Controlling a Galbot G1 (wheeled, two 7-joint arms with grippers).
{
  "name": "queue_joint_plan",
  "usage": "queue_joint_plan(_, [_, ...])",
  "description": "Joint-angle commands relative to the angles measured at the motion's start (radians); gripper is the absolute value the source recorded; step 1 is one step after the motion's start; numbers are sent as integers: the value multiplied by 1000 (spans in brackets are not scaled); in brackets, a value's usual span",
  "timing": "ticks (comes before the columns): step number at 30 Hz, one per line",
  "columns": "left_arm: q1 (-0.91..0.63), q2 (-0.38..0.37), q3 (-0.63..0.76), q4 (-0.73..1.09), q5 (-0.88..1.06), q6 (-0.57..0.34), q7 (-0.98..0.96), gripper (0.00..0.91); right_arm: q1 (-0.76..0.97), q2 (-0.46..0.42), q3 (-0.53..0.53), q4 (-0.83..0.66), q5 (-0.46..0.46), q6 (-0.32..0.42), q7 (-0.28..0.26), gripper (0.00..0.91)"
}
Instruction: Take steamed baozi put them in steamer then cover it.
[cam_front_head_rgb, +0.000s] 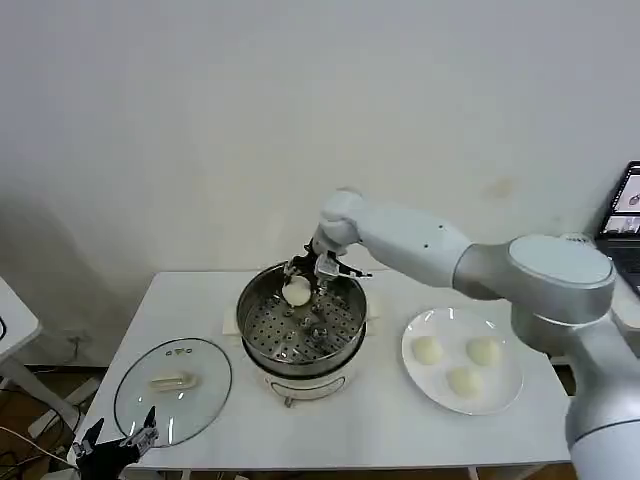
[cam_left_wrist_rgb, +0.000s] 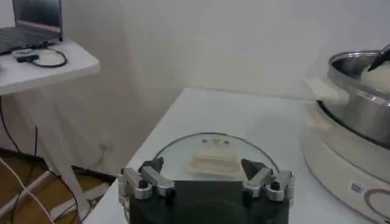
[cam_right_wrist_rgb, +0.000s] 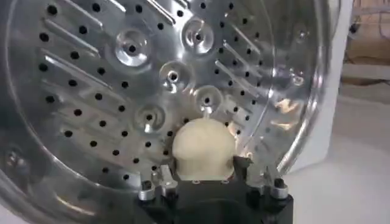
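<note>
Left gripper (cam_front_head_rgb: 120, 445) parked well above near table (cam_front_head_rgb: 380, 430) edge, fingers spread wide, just before glass lid (cam_front_head_rgb: 172, 388); white plate (cam_front_head_rgb: 505, 395) holding three baozi (cam_front_head_rgb: 427, 350); right gripper (cam_front_head_rgb: 300, 285) reaching into steamer (cam_front_head_rgb: 300, 322) above perforated tray, clamped on fourth baozi (cam_right_wrist_rgb: 203, 148); no legible writing.

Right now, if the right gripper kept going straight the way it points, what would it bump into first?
Probably the steamer's holey metal floor. The right gripper points down into the pot, shut on a baozi, so the bun would likely touch the tray before the gripper does. How far above the tray it hangs is hard to tell.
</note>
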Motion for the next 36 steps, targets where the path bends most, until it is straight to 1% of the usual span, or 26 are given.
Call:
queue_joint_plan(1, [-1,0,-2,-2,-5,4,0,907,-20,28,12,-35,-72,41,15,907])
queue_joint_plan(2, [-2,-1,-1,-2,-4,5,-1,907,-10,27,8,-28,-49,37,12,907])
queue_joint_plan(4, [-2,-2,2,-3,-2,5,-2,907,34,14,-16,9,52,9,-7,907])
queue_joint_plan(5, [-2,-2,4,-3,0,5,-2,907,44,10,-20,17,72,-2,-14,907])
queue_joint_plan(6, [-3,-4,6,-3,1,4,-3,907,86,-2,-26,45,117,-27,-26,907])
queue_joint_plan(7, [-4,-4,9,-3,2,4,-7,907,117,-18,-37,75,135,-39,-44,907])
queue_joint_plan(8, [-6,-5,11,-3,4,4,-11,907,130,-22,-40,86,141,-66,-48,907])
queue_joint_plan(9, [-6,-7,16,-2,17,2,-13,907,184,-54,-79,142,237,-143,-61,907])
queue_joint_plan(11, [-2,-5,25,-1,33,-5,-14,907,263,-102,-113,203,361,-264,-88,907])
queue_joint_plan(13, [1,-4,32,-5,42,-5,-14,907,318,-157,-132,304,469,-422,-122,907])
queue_joint_plan(15, [3,-1,41,-15,46,-2,-13,907,373,-243,-137,387,538,-528,-140,907])
queue_joint_plan(16, [3,1,43,-17,47,0,-13,907,387,-272,-139,409,546,-553,-145,907])
queue_joint_plan(17, [3,7,45,-22,48,4,-11,907,409,-323,-143,443,557,-610,-158,907])
queue_joint_plan(18, [3,11,46,-27,47,7,-9,907,419,-346,-148,456,562,-642,-165,907])
queue_joint_plan(19, [3,13,46,-30,47,8,-8,907,432,-394,-156,482,570,-680,-173,907])
queue_joint_plan(20, [1,20,44,-33,46,10,-8,907,442,-444,-171,509,577,-736,-182,907])
queue_joint_plan(21, [-1,25,43,-37,45,12,-7,907,453,-498,-195,538,591,-763,-191,907])
queue_joint_plan(22, [-1,28,42,-37,45,13,-7,907,458,-520,-209,552,597,-790,-198,907])
queue_joint_plan(23, [-2,33,40,-43,46,13,-6,907,461,-563,-229,584,619,-853,-212,907])
queue_joint_plan(26, [-1,46,42,-51,46,13,-3,907,426,-698,-242,662,658,-896,-220,907])
queue_joint_plan(28, [0,50,47,-56,49,14,-3,907,389,-769,-228,692,659,-909,-217,907])
queue_joint_plan(29, [2,52,50,-59,53,14,-2,907,359,-828,-222,717,658,-921,-213,907])
queue_joint_plan(31, [5,57,58,-66,62,13,1,907,313,-895,-218,752,656,-938,-205,907])
queue_joint_plan(33, [6,58,61,-71,68,13,3,907,265,-939,-208,780,653,-950,-197,907])
queue_joint_plan(34, [5,58,62,-74,72,14,6,907,210,-954,-186,795,656,-972,-183,907])
queue_joint_plan(36, [3,58,61,-77,75,15,10,907,146,-968,-131,798,642,-988,-180,907])
